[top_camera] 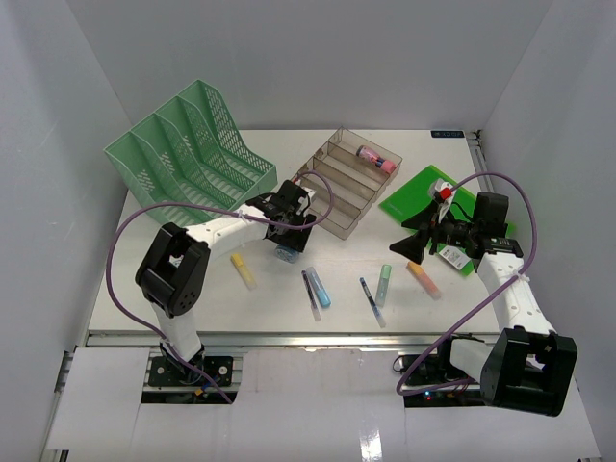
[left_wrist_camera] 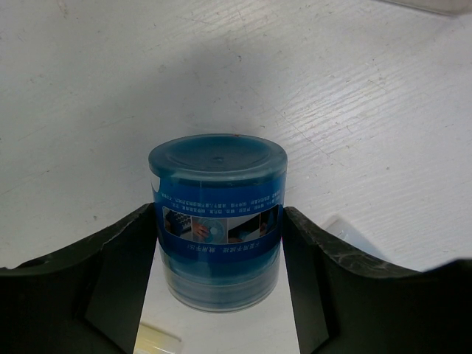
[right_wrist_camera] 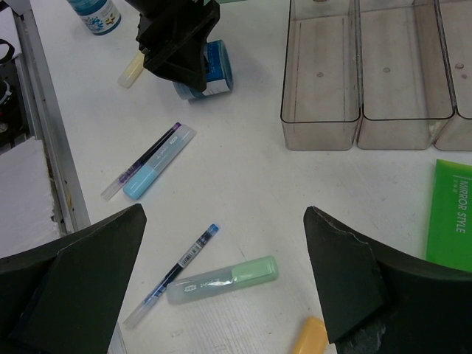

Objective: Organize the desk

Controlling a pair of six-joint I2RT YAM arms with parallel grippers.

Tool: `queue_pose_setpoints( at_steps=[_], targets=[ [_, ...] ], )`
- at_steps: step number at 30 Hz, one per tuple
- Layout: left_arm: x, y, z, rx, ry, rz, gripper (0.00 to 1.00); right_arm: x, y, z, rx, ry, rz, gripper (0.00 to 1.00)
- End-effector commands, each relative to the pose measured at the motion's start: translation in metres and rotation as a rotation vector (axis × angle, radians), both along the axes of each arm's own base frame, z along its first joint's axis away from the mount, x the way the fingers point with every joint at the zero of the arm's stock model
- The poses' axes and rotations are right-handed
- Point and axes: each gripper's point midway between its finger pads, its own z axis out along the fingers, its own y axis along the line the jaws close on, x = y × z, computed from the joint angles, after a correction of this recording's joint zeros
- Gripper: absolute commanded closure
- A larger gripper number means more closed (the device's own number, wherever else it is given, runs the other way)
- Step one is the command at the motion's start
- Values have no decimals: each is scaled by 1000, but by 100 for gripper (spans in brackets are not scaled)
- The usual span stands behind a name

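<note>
Black fingers (left_wrist_camera: 118, 280) of the left gripper (left_wrist_camera: 220, 214) fill the bottom of its wrist view. They are set against both sides of a blue jar (left_wrist_camera: 217, 243) that lies on its side on the desk (left_wrist_camera: 346, 110). No gap shows on either side, but the jaws are not yet clamped on it. The jar's label carries small white lettering and a strip of tiny pictures, too fine to read. Over the right half of the desk the right gripper (right_wrist_camera: 225, 214) hangs with its jaws wide apart and nothing between them. Beneath it a blue-tipped pen (right_wrist_camera: 177, 276) touches a green highlighter (right_wrist_camera: 221, 280), and the end of an orange marker (right_wrist_camera: 310, 339) shows at the bottom edge. Farther left a purple-tipped pen (right_wrist_camera: 151, 156) lies against a light blue highlighter (right_wrist_camera: 144, 181), and a yellow marker (top_camera: 243, 269) lies just beside the jar. That makes six loose writing things, strung in a row near the front. One silver rail (top_camera: 289, 337) runs along the near edge, and white walls close the other three sides. Bare surface lies between the row of pens and the clear smoky tray (top_camera: 332, 197), and at the front left corner. The tray stands at the back middle with one pink item (top_camera: 375, 159) in its far compartment. One mint-green mesh file rack (top_camera: 188, 154) stands at the back left. One green cover (right_wrist_camera: 450, 221), just right of the tray, reads "MIRROR STYLE". One blue bottle (right_wrist_camera: 96, 15) with a white label shows at the top of the right wrist view, its writing too small to read.
</note>
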Motion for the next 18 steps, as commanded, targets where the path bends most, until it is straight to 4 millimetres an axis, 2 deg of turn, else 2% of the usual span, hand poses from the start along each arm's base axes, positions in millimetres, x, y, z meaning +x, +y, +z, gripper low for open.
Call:
queue_pose_setpoints(
  at_steps=[1,8,13,15,18],
  targets=[
    [-3,-2,-6,13,27,-10,27,-2,2,9,24,-24,20,6],
    [0,-6,-1,8,19,-11,18,-2,1,11,28,-27,20,6],
    [2,-9,3,4,23,-20,17,-3,1,11,29,-27,21,6],
    [2,-9,2,3,29,-21,20,-3,1,11,31,-26,22,6],
    [3,-11,2,-2,30,-20,35,-3,1,12,31,-26,22,6]
  ],
)
